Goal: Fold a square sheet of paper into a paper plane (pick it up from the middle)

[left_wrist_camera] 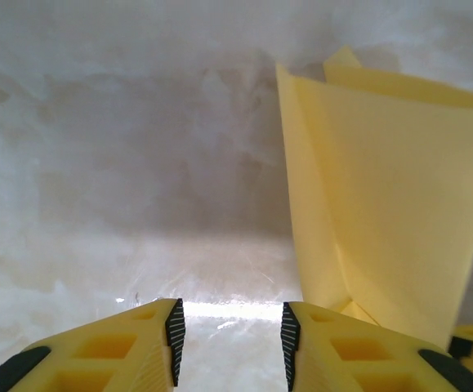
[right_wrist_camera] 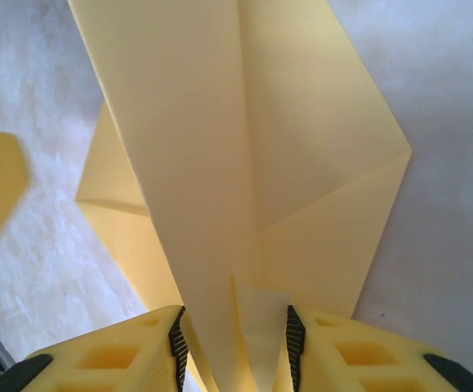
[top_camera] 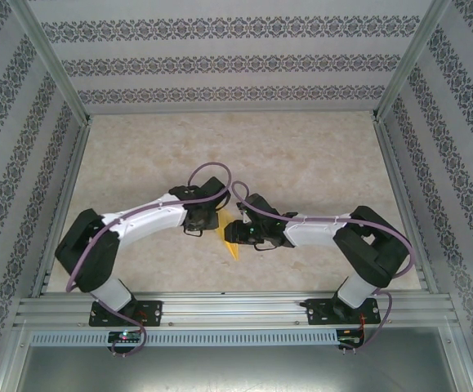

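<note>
Paper plane (top_camera: 233, 247) mostly hidden beneath right claw (top_camera: 240, 232) from above; grip unclear.

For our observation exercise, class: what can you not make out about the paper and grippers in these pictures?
- Top view: folded paper mostly hidden beneath both wrists.
- Left wrist view: its right side cut off by the frame edge.
- Right wrist view: its base covers the right gripper gap; pinched or loose, unclear.

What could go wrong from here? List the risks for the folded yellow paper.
1. The folded yellow-orange paper sheet sits loose between the right gripper's parted fingers, so it may slip or unfold.
2. The left gripper stands open beside the paper, holding nothing. Closing there could miss or crumple it.
</note>
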You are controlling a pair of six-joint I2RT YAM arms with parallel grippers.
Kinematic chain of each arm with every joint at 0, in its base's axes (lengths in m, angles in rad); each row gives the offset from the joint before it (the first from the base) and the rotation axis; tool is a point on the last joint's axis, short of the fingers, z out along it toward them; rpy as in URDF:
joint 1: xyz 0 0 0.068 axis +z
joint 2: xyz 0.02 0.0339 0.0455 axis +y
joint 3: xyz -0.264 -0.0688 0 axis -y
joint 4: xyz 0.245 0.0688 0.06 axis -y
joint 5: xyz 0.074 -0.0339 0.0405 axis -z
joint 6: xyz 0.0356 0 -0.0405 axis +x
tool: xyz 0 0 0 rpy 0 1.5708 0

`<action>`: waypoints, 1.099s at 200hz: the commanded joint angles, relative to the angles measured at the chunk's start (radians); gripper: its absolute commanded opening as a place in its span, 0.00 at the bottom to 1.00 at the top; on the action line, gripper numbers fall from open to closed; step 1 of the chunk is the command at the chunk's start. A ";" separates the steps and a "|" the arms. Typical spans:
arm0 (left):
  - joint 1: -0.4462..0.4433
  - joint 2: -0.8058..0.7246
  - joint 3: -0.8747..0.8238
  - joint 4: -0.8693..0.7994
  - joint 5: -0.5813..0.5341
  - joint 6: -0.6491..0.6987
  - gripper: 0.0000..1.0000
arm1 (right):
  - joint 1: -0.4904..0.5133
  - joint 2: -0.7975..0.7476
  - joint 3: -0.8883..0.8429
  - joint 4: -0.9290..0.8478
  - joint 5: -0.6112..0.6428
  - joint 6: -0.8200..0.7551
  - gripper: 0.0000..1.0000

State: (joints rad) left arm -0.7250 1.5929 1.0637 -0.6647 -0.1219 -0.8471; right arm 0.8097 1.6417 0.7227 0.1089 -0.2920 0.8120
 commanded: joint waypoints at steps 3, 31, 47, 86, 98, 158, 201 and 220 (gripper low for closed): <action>0.012 -0.074 -0.025 0.030 -0.060 -0.030 0.41 | 0.014 0.017 0.025 0.011 0.023 0.013 0.40; 0.016 -0.112 -0.044 0.030 -0.081 -0.041 0.42 | 0.019 0.024 0.034 0.026 0.014 0.006 0.42; 0.020 -0.117 -0.048 0.032 -0.074 -0.042 0.43 | 0.021 0.023 0.042 0.018 0.018 0.004 0.43; 0.051 -0.114 -0.067 0.113 0.015 -0.028 0.54 | 0.025 0.020 0.052 0.003 0.028 -0.006 0.42; 0.077 -0.102 -0.073 0.140 0.060 -0.038 0.54 | 0.025 0.026 0.056 -0.007 0.035 -0.002 0.42; 0.148 0.010 -0.113 0.254 0.245 -0.074 0.48 | 0.027 0.038 0.056 0.002 0.038 0.012 0.40; 0.162 0.051 -0.129 0.295 0.294 -0.072 0.48 | 0.026 0.043 0.059 0.002 0.037 0.014 0.41; 0.164 0.073 -0.128 0.283 0.295 -0.071 0.46 | 0.026 0.045 0.058 0.006 0.036 0.020 0.41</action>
State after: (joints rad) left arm -0.5739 1.6367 0.9401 -0.4114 0.1436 -0.9031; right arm 0.8230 1.6665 0.7574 0.1085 -0.2737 0.8154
